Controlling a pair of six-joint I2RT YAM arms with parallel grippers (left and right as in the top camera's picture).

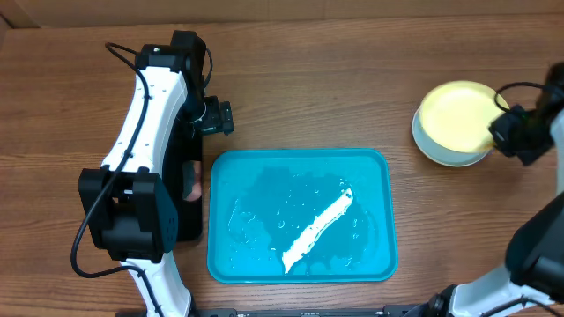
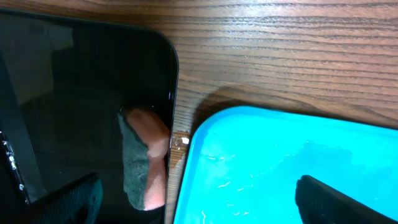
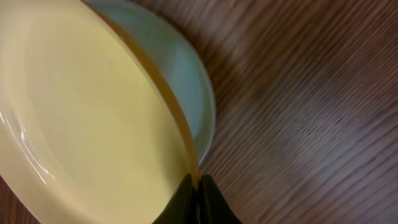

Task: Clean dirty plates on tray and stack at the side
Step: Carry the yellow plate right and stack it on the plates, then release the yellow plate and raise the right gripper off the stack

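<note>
Wooden desk carries a turquoise rectangular plastic tray centrally. At the desk's right side, the right tool is clamped on a pale yellow round plastic plate, tilted over a light blue plate. The left tool stands wide apart.

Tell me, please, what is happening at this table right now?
The right gripper is shut on the rim of a yellow plate, holding it over a paler plate on the table, to the right of the turquoise tray. That tray carries no plates, only wet patches and a white streak. The left gripper hangs open between it and a black tray where a sponge lies.
</note>
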